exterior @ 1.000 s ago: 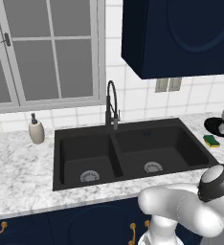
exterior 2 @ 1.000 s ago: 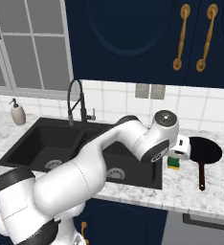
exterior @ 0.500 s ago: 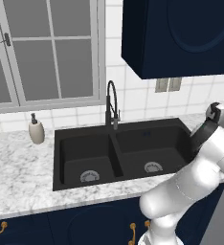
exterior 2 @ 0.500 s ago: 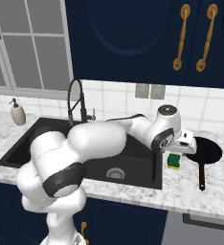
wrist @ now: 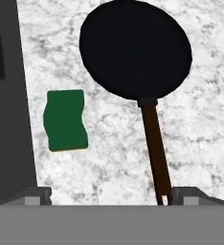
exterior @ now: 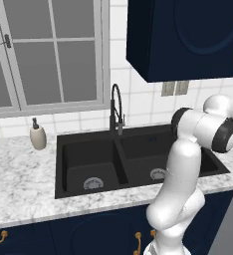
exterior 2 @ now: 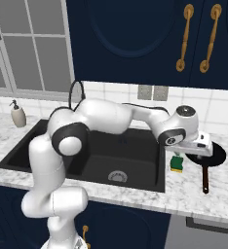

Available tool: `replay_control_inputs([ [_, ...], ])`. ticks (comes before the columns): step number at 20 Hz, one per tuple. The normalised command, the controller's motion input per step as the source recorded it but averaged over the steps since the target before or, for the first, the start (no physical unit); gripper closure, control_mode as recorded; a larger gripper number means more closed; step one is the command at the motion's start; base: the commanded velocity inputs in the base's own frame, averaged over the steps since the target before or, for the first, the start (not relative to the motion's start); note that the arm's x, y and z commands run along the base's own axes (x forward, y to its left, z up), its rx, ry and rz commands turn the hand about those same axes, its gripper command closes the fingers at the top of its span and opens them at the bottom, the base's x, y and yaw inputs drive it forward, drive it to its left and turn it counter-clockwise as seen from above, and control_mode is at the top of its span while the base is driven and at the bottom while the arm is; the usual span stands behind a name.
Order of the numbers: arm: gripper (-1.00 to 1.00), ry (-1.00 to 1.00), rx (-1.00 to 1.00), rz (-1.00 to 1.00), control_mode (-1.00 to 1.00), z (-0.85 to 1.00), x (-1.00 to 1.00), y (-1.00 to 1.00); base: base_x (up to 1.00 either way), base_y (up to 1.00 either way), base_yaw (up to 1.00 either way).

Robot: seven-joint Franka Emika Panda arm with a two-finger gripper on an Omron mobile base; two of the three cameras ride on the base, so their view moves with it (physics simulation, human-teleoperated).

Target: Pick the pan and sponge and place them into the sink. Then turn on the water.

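The arm is reaching way over to the right side of the table point(exterior 2: 135, 190), and its end effector point(exterior 2: 199, 146) is hanging right above the pan point(wrist: 135, 48). I honestly can't tell how wide the end effector is standing, since the tips are barely poking into the bottom of the hand view (just two little corners).

The pan is sitting flat on the marble, to the right of the sink point(exterior 2: 101, 160), with its long dark handle point(wrist: 154, 148) pointing toward the near edge. In the right base view the pan point(exterior 2: 218, 155) is partly hidden behind the hand, and the handle point(exterior 2: 205, 179) is sticking out below it.

The sponge point(wrist: 65, 119) is lying green side up just beside the pan, between it and the sink's right rim, not touching either one. From the right base view the sponge point(exterior 2: 178, 164) is showing its yellow layer too.

Both sink point(exterior: 138, 157) basins are sitting with their silver drains showing, and the black gooseneck faucet point(exterior: 117, 110) is standing behind the divider. Over on the far left, a soap dispenser point(exterior: 37, 135) is standing by the window point(exterior: 44, 52).
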Motion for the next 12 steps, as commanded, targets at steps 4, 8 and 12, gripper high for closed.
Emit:
replay_control_inputs([
  [4,-1.00,0.03,0.00,0.00,-1.00,-0.26,0.00,-0.15,0.00,0.00,0.00],
  [8,-1.00,0.03,0.00,0.03,-1.00,-0.25,0.00,-0.28,0.00,0.00,0.00],
  [12,-1.00,0.02,0.00,0.02,-1.00,-0.40,0.00,-0.02,0.00,0.00,0.00],
])
